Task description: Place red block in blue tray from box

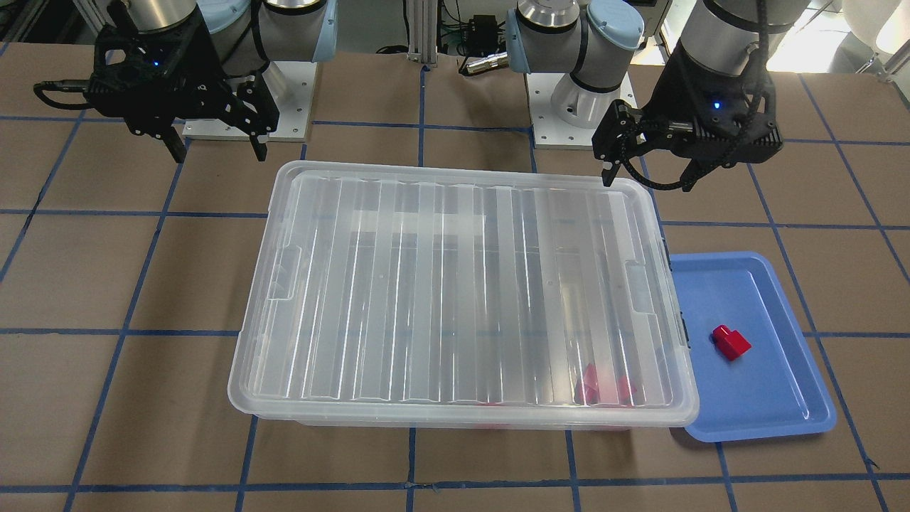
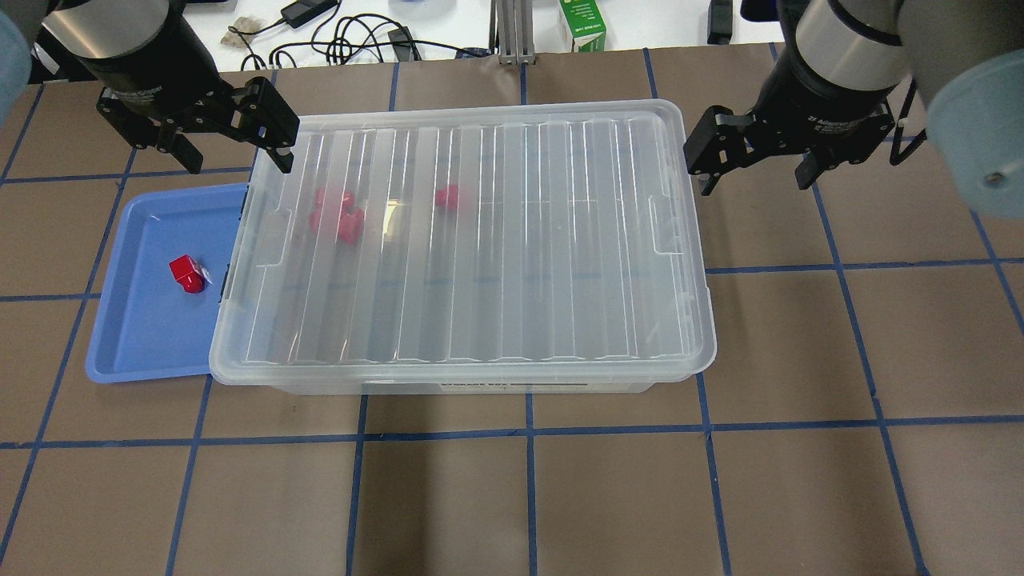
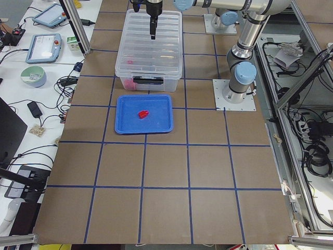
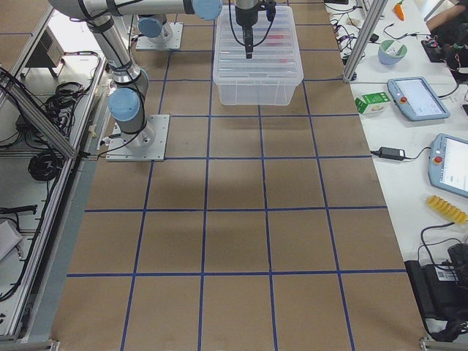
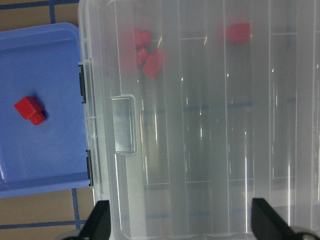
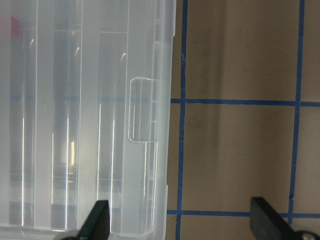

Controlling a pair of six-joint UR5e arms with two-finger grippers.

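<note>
A: Biggest first. The box [image 2: 400, 386]?
B: Mid-table, clear plastic, thin walls. A ribbed see-thru lid [image 2: 520, 280] sits on it, w/ a moulded handle recess at each end. Prob. flexes if lifted from one side only.
A: Blue tray [image 2: 144, 336]?
B: Just beside the box on the robot's left, one long edge tucked under the lid's overhang. Shallow, smooth plastic, rounded corners, raised rim.
A: Grippers?
B: Left gripper [image 2: 230, 152] hovers over the box's tray-side end. Right gripper [image 2: 754, 172] hangs at the opp. end, about over the lid's edge. Both are spread wide w/ nothing between the fingers.
A: And the red block [image 2: 187, 274]?
B: Lying in the tray, near the middle, apart from the rim. So I'd judge the placing done. Other red blocks [image 2: 340, 216] are inside the box, blurred thru the lid.
A: If it needs picking again?
B: Tiny, hard, glossy, so light but prob. slick. I'd pinch across the flat sides of the boxy body, not the narrow knob. Too little face there, and it'd likely twist out. Doesn't look fragile, so a firm squeeze should be OK.
</note>
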